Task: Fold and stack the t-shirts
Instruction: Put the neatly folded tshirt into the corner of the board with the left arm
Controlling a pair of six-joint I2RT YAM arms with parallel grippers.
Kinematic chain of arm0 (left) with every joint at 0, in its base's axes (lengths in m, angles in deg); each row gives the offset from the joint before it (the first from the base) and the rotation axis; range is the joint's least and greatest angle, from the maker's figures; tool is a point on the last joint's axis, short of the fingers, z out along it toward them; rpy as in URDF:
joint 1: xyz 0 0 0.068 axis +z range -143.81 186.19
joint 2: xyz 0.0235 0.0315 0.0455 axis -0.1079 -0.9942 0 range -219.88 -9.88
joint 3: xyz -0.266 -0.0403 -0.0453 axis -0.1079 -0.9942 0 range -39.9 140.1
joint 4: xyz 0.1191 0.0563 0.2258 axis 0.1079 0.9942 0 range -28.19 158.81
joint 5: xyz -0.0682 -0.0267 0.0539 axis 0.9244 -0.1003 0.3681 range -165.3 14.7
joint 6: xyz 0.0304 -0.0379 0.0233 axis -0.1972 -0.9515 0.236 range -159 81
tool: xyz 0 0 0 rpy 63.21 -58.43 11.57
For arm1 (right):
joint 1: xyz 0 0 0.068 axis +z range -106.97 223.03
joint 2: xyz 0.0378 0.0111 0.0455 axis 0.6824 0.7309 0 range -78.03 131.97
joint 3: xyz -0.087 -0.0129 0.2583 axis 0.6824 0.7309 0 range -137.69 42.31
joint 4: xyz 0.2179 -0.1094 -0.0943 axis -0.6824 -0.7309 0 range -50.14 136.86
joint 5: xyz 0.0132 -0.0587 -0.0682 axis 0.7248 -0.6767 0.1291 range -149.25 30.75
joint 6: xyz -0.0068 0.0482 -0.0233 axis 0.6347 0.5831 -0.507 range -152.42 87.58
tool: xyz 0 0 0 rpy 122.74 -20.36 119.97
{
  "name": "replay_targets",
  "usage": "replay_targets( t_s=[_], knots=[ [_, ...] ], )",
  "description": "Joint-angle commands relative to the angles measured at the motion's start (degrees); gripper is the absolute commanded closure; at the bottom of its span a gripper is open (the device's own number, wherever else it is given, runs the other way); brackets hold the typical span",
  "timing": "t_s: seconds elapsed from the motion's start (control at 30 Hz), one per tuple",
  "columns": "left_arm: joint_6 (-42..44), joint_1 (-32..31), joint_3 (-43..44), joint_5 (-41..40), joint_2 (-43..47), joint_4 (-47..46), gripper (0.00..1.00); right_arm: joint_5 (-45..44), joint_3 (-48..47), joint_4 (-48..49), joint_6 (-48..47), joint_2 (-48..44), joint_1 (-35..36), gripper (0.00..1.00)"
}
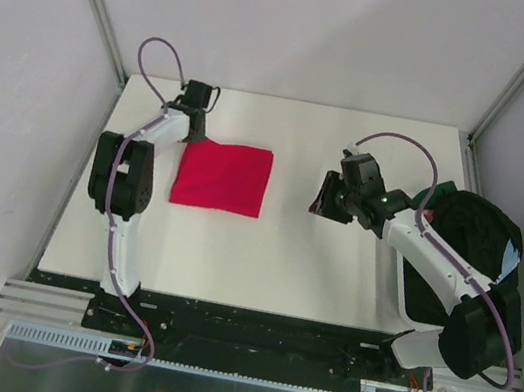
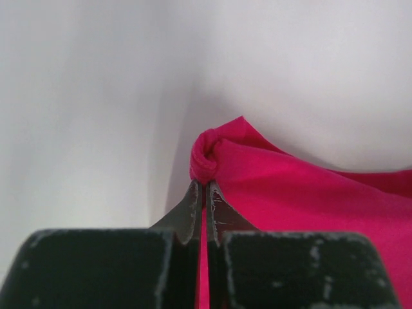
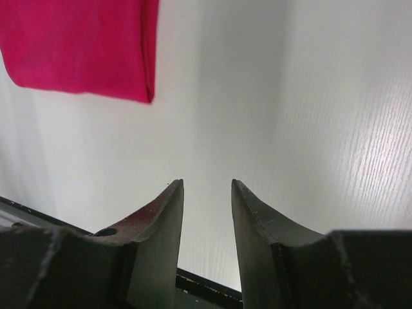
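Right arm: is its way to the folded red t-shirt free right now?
Probably yes: the right tool is open and empty, with only bare table between it and the red t-shirt.

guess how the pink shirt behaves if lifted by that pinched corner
Likely floppy: its corner bunches at the left gripper, so the shirt would probably drape and unfold. It lies flat and thin, so probably light.

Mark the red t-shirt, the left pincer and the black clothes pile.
red t-shirt [image 1: 222, 177]: top external view, middle of the folded cloth.
left pincer [image 2: 205, 188]: left wrist view, between the closed fingertips.
black clothes pile [image 1: 471, 229]: top external view, middle of the heap.
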State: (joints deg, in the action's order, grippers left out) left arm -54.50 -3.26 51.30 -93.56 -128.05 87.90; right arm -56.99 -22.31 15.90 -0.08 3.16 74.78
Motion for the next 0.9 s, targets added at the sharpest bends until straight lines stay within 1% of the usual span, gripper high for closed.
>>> replay_targets(
  t_s=[0.0,0.27,0.47,0.7,0.87],
  knots=[
    [5.17,4.45,7.61,-6.51,-3.42,0.01,1.00,-0.45,-0.18,-1.61,-1.28,-2.37,0.14,0.60],
    [10.56,9.89,19.42,-9.68,-10.76,0.02,1.00,-0.06,-0.18,-3.62,-2.98,-3.19,0.67,0.61],
    [15.09,13.05,32.52,-11.92,-17.74,-0.03,1.00,0.89,-0.16,-3.19,-3.70,-2.54,0.67,0.60],
    [19.11,15.89,43.50,-11.42,-25.41,-0.11,1.00,3.27,-0.38,0.88,-3.81,0.58,0.53,0.61],
    [19.26,18.03,50.72,-9.24,-31.00,-0.59,1.00,4.26,-1.29,2.60,-3.63,3.70,0.50,0.61]
  ],
)
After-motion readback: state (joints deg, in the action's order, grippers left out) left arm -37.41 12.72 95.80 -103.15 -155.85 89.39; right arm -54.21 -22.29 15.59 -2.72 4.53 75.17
